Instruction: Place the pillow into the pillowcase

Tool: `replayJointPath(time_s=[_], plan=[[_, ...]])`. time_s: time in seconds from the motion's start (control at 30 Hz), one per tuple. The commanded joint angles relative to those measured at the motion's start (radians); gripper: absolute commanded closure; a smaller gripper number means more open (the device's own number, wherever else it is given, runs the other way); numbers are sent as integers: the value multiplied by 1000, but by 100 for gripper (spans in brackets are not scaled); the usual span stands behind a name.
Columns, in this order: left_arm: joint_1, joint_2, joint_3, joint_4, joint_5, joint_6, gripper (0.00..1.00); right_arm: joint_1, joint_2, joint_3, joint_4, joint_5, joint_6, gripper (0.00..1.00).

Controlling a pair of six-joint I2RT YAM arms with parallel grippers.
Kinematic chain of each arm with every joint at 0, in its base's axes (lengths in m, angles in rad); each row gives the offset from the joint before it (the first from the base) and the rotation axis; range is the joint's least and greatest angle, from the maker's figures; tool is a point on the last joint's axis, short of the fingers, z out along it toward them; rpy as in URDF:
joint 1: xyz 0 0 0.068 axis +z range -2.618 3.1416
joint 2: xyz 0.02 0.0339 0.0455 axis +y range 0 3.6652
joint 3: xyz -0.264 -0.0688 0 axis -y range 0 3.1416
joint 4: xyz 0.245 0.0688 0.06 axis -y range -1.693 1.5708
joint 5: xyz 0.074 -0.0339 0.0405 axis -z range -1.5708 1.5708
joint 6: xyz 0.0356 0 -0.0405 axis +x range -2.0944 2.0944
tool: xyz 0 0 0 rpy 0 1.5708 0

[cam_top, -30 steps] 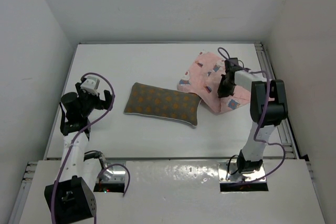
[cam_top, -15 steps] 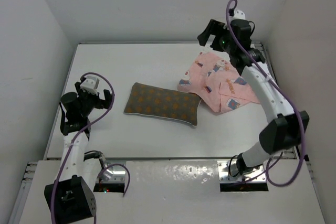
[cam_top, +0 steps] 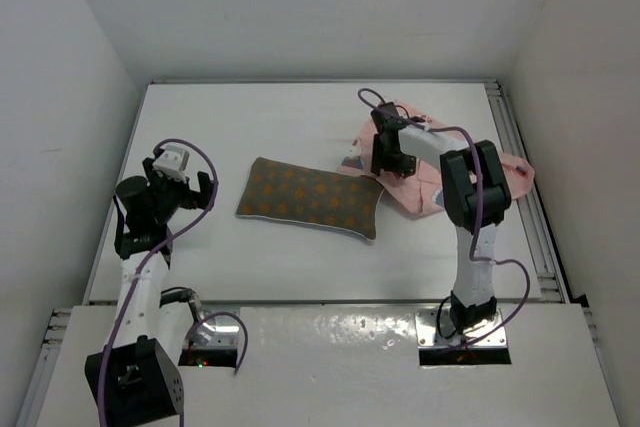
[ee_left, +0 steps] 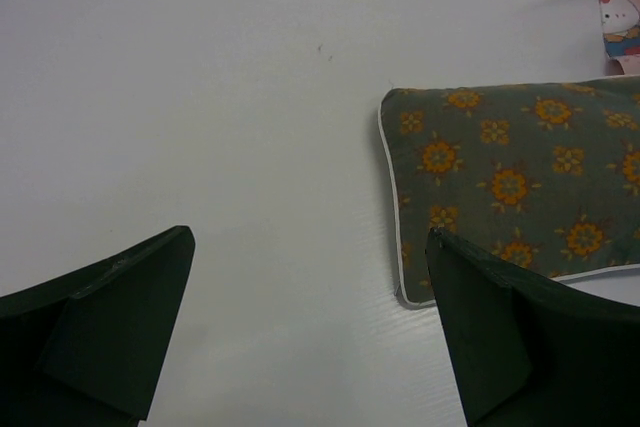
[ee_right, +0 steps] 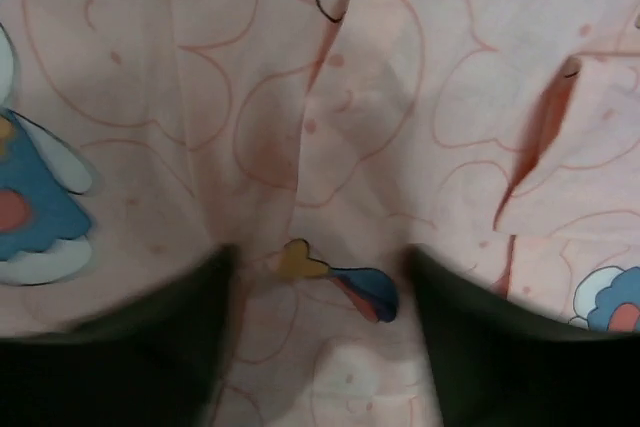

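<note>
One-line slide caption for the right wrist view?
Right gripper, jaws apart, close over the wrinkled pink pillowcase with cartoon prints.

White counter, matte and flat, enclosed at the back and on both sides by plain white walls. A grey metal rail runs along the counter's right edge. A glossy white panel adjoins its near edge. Left wrist view: a small dark speck on the counter surface.

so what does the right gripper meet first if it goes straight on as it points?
The pillowcase: its pink cloth fills the wrist view just ahead of the open right gripper. It may already be touching; depth is unclear.
</note>
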State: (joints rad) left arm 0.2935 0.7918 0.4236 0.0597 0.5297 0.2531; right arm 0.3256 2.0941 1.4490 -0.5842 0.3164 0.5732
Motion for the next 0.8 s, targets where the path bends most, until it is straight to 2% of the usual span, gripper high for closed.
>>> replayJointPath(time_s=[0.0,0.07,0.1,0.23,0.3,0.37,0.43,0.47,0.5,0.57,0.6,0.63,0.67,0.7,0.77], plan=[[9,-11,10,20,1,6,0,-16,-62,-32,-3,18,11,57],[9,-6,12,22,0,9,0,-26,-88,-62,18,21,11,97],[9,-3,12,28,3,9,0,-31,-120,-68,26,30,16,100],[9,-2,11,40,9,3,0,-72,-201,-46,145,125,-1,100],[6,-3,7,45,10,2,0,-109,-204,63,190,162,40,100],[4,-3,3,49,10,0,0,-112,-166,163,274,109,91,100],[6,-6,9,55,9,-15,0,-76,-117,327,373,-87,93,100],[6,-6,12,55,6,-18,0,-18,-50,388,395,-164,49,100],[9,-9,14,54,-5,-32,0,19,-14,500,409,-310,15,100],[18,-17,21,52,-19,-44,0,134,58,580,385,-500,-108,100],[25,-22,23,45,-40,-52,0,165,60,579,370,-672,-142,100],[27,-26,29,35,-52,-54,0,197,49,549,363,-751,-180,100],[29,-32,32,17,-78,-54,0,237,0,494,363,-813,-240,100],[30,-35,37,8,-88,-52,0,250,-34,367,368,-857,-262,100],[38,-39,49,-7,-99,-49,0,268,-144,178,368,-878,-335,100]])
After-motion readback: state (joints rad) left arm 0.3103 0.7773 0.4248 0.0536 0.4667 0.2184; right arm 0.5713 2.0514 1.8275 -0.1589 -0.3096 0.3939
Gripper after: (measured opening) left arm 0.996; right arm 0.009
